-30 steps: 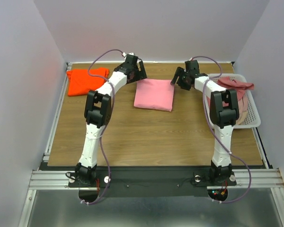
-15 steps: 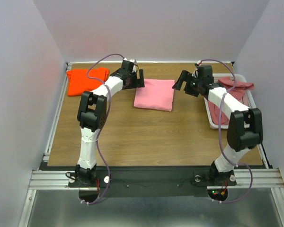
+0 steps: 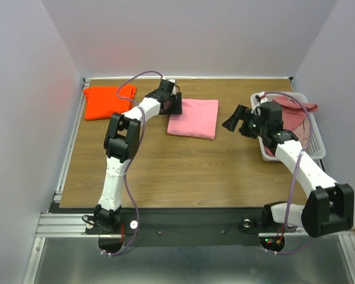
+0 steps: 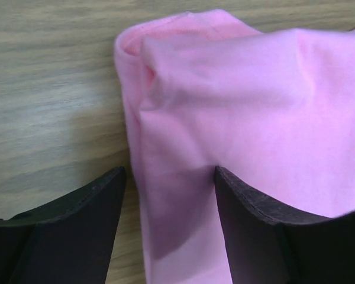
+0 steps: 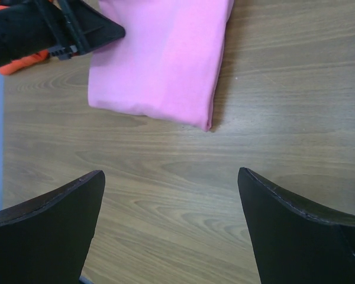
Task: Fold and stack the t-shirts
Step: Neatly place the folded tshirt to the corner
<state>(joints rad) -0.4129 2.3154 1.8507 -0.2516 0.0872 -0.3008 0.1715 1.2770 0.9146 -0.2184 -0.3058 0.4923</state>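
1. Pink t-shirt (image 3: pixel 193 118) is folded into a tidy rectangle, lying flat on the far half of the wooden table (image 3: pixel 165 171), roughly in the middle.
2. The orange t-shirt (image 3: pixel 106 100) sits in the far left corner and looks folded too, well apart from the pink one.
3. The dusty rose t-shirts (image 3: pixel 296 108) are heaped in the white basket (image 3: pixel 319 151) at the right edge.
4. The left gripper (image 4: pixel 170 171) is down at the pink tee's far-left corner. Its fingers are apart and straddle the folded edge, one over bare wood and the other over the fabric, so nothing's pinched.
5. The right gripper (image 5: pixel 171 171) hangs over bare wood between the pink tee and the basket, spread wide and holding nothing.
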